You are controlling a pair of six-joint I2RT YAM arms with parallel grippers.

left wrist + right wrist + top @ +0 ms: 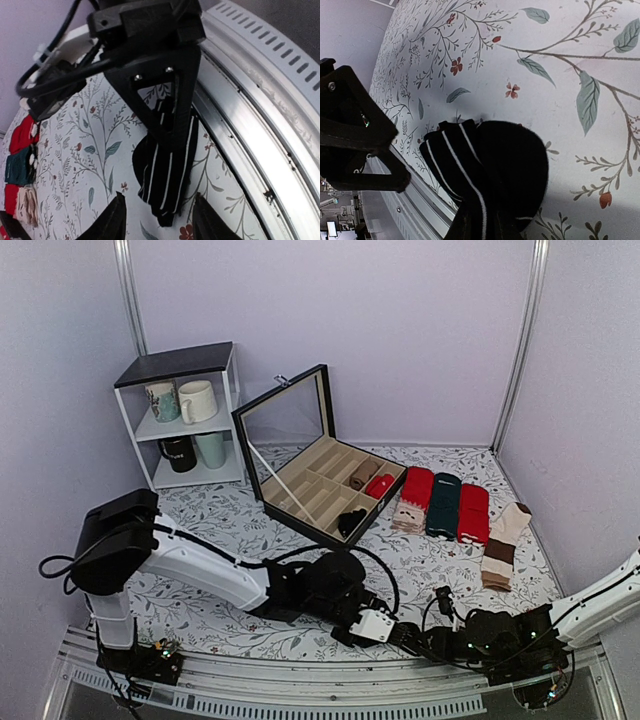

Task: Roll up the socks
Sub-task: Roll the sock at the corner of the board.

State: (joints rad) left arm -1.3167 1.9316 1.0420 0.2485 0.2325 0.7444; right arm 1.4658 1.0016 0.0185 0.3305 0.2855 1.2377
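The socks (167, 165), black with thin white stripes, lie bunched on the floral table cloth close to the front metal rail. In the left wrist view my left gripper (160, 222) is open, its two fingertips standing either side of the bundle's near end without touching it. My right gripper (480, 227) is shut on the socks (495, 170), which bulge out as a rounded roll just beyond its fingers. From above, the left gripper (395, 632) and the right gripper (428, 638) meet nose to nose at the table's front edge, hiding the socks between them.
An open black compartment box (330, 490) stands mid-table with rolled socks inside. A white shelf with mugs (185, 415) is at the back left. Red and green socks (440, 505) and cream-and-brown socks (505, 540) lie on the right. The rail (330, 680) borders the front.
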